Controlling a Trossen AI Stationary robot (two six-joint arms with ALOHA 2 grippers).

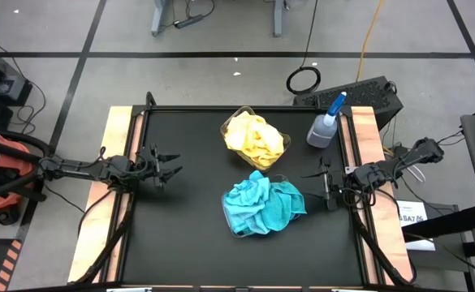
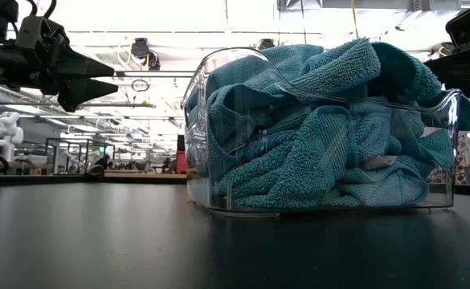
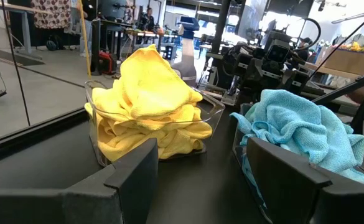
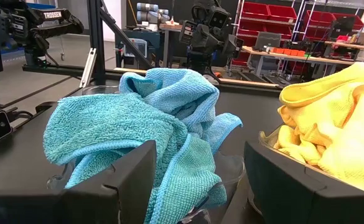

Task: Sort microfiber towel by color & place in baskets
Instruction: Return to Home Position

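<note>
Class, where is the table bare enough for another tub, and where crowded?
Bare: the strip between the left gripper and the yellow-towel basket and turquoise-towel basket; also the table past the turquoise one, away from the yellow. Crowded: the right side, with spray bottle, right gripper and baskets close.

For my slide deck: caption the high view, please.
Yellow towels and blue towels fill separate tubs; left gripper and right gripper hover open.
</note>
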